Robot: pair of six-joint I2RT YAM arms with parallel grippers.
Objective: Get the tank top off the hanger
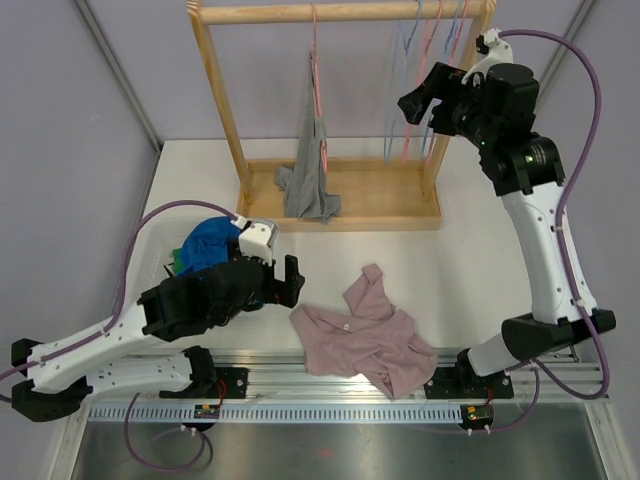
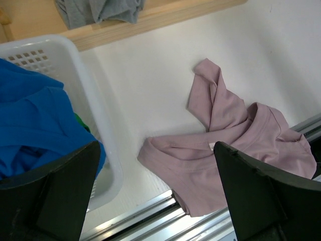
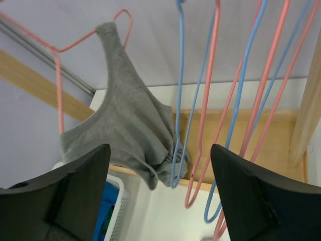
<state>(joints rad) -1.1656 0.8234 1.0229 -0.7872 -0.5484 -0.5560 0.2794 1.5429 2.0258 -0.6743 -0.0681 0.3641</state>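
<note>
At the left, a white laundry basket [image 2: 103, 135] holds a blue garment [image 2: 35, 120]. The left gripper [image 1: 285, 280] hovers well above the table [image 1: 480, 260], beside the basket. Its jaws are spread wide and grasp nothing. Just right of it, a pink shirt [image 1: 365, 335] lies crumpled on the table near the front edge.

Behind, the grey tank top [image 1: 312, 165] hangs by a strap from a pink hanger [image 1: 317, 70] on the wooden rack [image 1: 215, 90]. Its lower end rests bunched on the rack's base. Further right, empty blue and pink hangers [image 3: 179, 75] hang on the same rail. The right gripper [image 1: 425, 100] is raised next to them, jaws released, with nothing between them.
</note>
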